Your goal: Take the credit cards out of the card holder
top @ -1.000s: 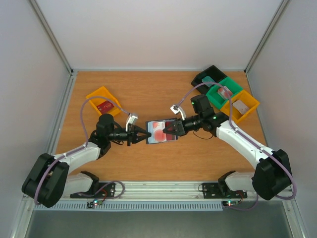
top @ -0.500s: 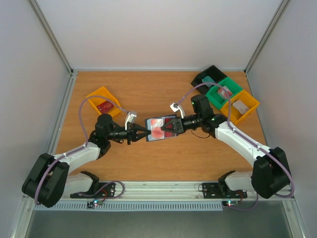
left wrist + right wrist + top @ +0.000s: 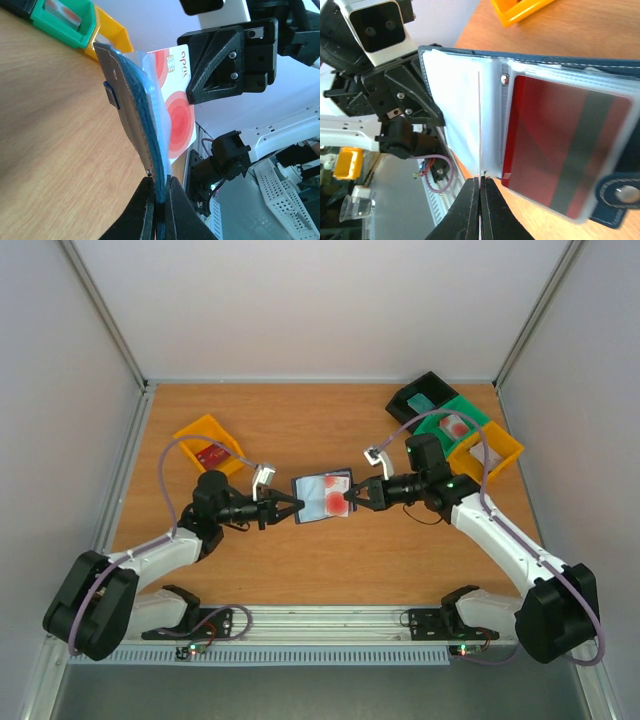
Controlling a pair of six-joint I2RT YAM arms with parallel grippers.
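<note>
Fingers [image 3: 146,212] of the left gripper [image 3: 160,186] pinch shut on the near edge of the card holder [image 3: 131,107]. Opposite, the right gripper [image 3: 480,181] nips a white, red-spotted credit card [image 3: 176,107] against the opened holder's pale pockets, beside a pocketed red card [image 3: 560,145]. Behind the left fingers, a yellow bin [image 3: 195,427] holds a loose red card [image 3: 212,454]. A black bin [image 3: 437,383], a green bin [image 3: 478,418] and a second yellow bin [image 3: 505,450] sit behind the right fingers, at the table [image 3: 300,430] corner.
</note>
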